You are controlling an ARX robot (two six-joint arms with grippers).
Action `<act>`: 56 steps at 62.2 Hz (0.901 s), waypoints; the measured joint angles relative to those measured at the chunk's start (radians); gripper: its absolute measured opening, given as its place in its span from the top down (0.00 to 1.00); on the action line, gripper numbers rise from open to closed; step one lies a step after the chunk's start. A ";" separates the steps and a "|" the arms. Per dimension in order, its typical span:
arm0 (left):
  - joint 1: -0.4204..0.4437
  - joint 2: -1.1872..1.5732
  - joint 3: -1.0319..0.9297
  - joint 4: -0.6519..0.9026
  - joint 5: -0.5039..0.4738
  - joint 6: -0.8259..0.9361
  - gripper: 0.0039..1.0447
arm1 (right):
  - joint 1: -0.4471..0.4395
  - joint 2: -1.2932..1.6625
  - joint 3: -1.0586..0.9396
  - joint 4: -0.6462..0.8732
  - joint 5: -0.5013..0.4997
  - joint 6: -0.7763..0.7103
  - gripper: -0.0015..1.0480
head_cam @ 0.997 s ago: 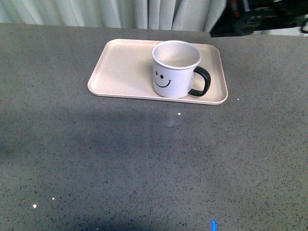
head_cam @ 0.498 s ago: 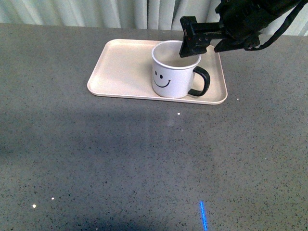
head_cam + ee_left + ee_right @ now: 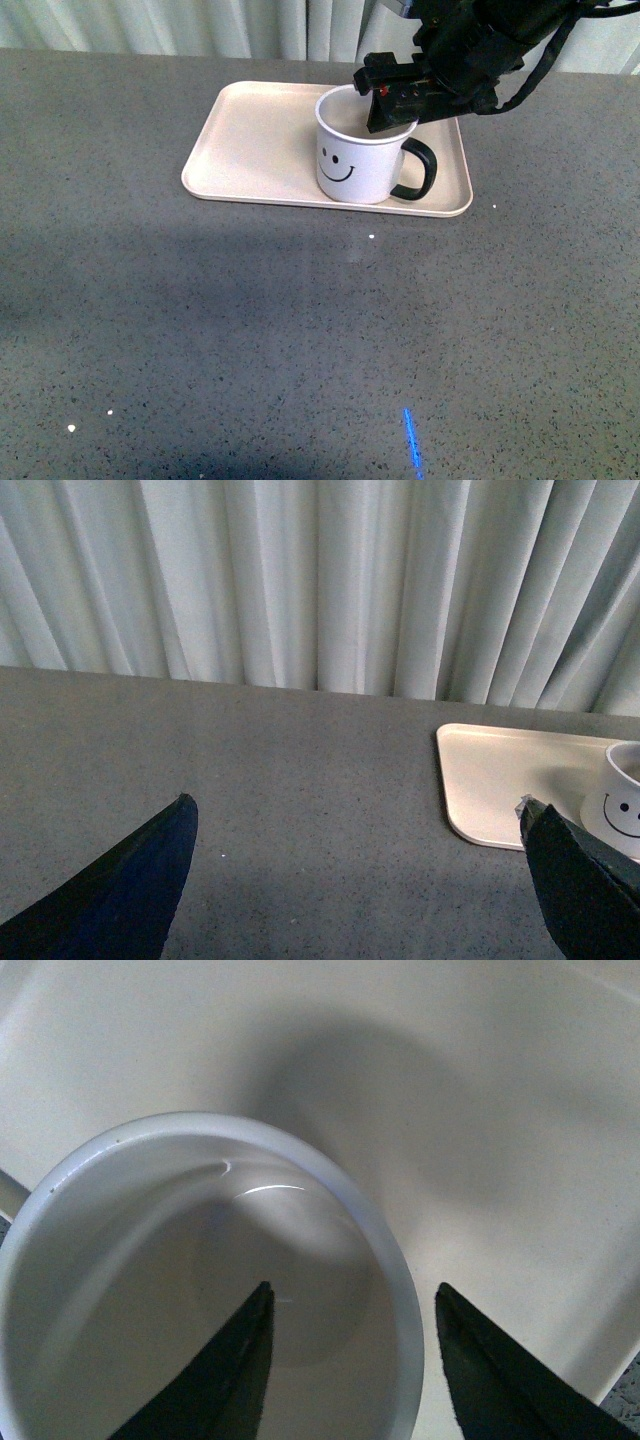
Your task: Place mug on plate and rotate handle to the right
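White ceramic is what the right tool (image 3: 388, 105) has to deal with: the white cylindrical mug (image 3: 352, 160) with its black smiley face stands upright on the right half of the flat, pale pink-beige rectangular plate (image 3: 260, 140), and its glossy black loop handle (image 3: 420, 168) points to the robot's right. The tool hangs over the mug's far rim with its jaws parted, 1 finger inside the cup and 1 outside, the wall between them and nothing gripped. The left tool (image 3: 355, 880) waits wide open and empty, low over the grey speckled worktop (image 3: 250, 330), well left of the plate. To my eye the danger is a pinch on that thin wall: an off-centre squeeze could tip the mug, and any twist would spoil a handle that looks already right.
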 joint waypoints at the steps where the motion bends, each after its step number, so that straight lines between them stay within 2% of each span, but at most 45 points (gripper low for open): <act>1: 0.000 0.000 0.000 0.000 0.000 0.000 0.09 | 0.001 0.004 0.010 -0.008 0.001 0.004 0.63; 16: 0.000 0.000 0.000 0.000 0.000 0.000 0.09 | 0.004 0.042 0.114 -0.100 -0.015 0.053 0.99; 23: 0.000 0.000 0.000 0.000 0.000 0.000 0.09 | 0.004 0.055 0.183 -0.145 -0.021 0.061 0.98; 30: 0.000 0.000 0.000 0.000 0.000 0.000 0.09 | 0.004 0.063 0.236 -0.169 0.010 0.009 0.98; 44: 0.000 0.000 0.000 0.000 0.000 0.000 0.09 | -0.010 0.110 0.345 -0.255 -0.039 -0.259 0.98; 56: 0.000 0.000 0.000 0.000 0.000 0.000 0.09 | -0.022 0.170 0.409 -0.314 -0.064 -0.380 0.98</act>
